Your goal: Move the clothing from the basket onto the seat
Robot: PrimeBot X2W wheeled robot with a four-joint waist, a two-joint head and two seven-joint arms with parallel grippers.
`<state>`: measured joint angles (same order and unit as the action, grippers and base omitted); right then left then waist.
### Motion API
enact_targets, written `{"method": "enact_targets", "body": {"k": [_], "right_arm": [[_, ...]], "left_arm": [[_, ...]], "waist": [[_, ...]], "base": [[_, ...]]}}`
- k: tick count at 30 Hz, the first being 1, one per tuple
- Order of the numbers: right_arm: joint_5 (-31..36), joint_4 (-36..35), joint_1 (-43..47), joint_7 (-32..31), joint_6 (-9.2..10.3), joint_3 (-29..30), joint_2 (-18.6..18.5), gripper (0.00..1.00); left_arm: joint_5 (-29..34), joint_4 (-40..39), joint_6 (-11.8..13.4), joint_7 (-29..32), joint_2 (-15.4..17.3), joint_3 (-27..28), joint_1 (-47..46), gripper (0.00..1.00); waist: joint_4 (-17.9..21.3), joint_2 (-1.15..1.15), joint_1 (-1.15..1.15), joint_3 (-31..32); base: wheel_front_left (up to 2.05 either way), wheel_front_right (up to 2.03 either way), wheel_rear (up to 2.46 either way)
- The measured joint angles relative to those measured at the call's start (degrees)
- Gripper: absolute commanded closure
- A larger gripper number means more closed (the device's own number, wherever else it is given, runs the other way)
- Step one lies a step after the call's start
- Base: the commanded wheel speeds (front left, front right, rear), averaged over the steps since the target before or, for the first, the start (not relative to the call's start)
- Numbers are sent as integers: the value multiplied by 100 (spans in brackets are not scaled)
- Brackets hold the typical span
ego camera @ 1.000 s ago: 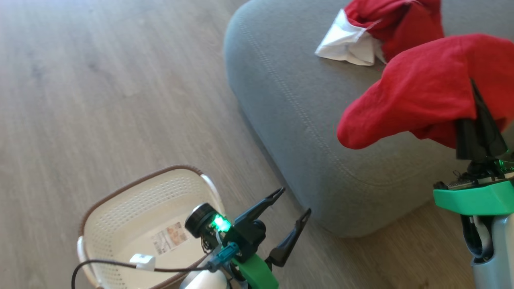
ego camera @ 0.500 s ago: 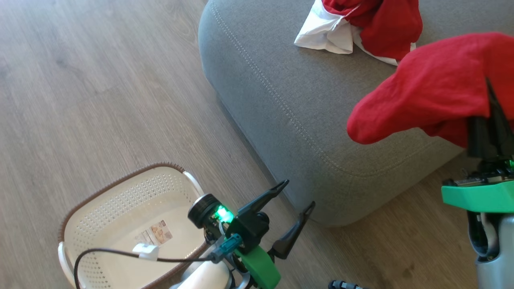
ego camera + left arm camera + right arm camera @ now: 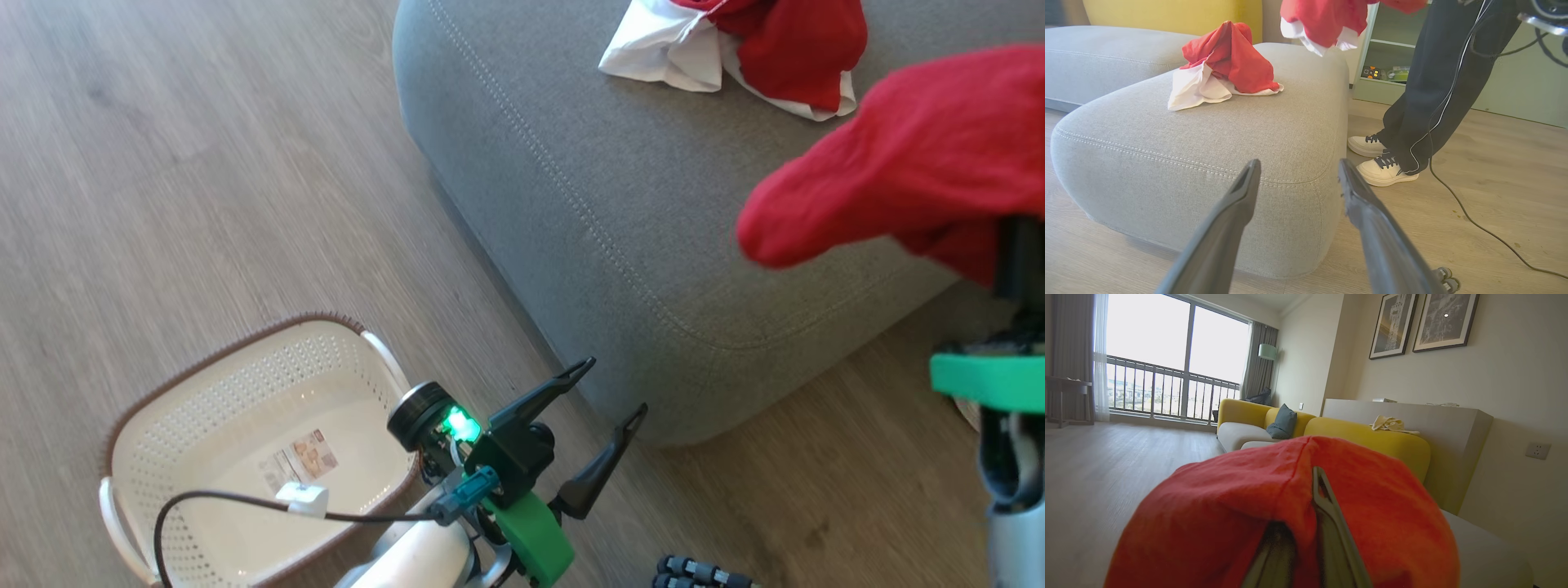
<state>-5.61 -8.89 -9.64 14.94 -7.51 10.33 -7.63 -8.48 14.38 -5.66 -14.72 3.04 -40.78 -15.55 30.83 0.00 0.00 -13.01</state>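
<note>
Garment (image 3: 906,155) drapes over right gripper (image 3: 1316,490) — clamped.

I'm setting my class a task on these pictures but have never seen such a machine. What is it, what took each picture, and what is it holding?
It is a wheeled robot with two arms, each ending in a two-fingered gripper. One camera looks down from its head; one on each wrist looks along that gripper's fingers. The left gripper is open and empty. The right gripper is shut on a red garment, held up over the grey seat. A red-and-white garment lies on the seat. The basket on the floor has no clothing in it. A person's legs show beside the seat.
</note>
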Motion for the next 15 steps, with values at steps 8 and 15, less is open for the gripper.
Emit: {"method": "enact_targets", "body": {"k": [8,15], "right_arm": [[-100,338,-782,0,0,543,-33,100],[-142,670,-1966,1,0,1026,-407,100]], "left_arm": [[268,180,57,0,8,7,-266,0],[524,447,-22,0,26,-101,-710,0]], "waist": [[6,0,0,-468],[-78,0,0,-1082]], "base": [[0,0,0],[0,0,0]]}}
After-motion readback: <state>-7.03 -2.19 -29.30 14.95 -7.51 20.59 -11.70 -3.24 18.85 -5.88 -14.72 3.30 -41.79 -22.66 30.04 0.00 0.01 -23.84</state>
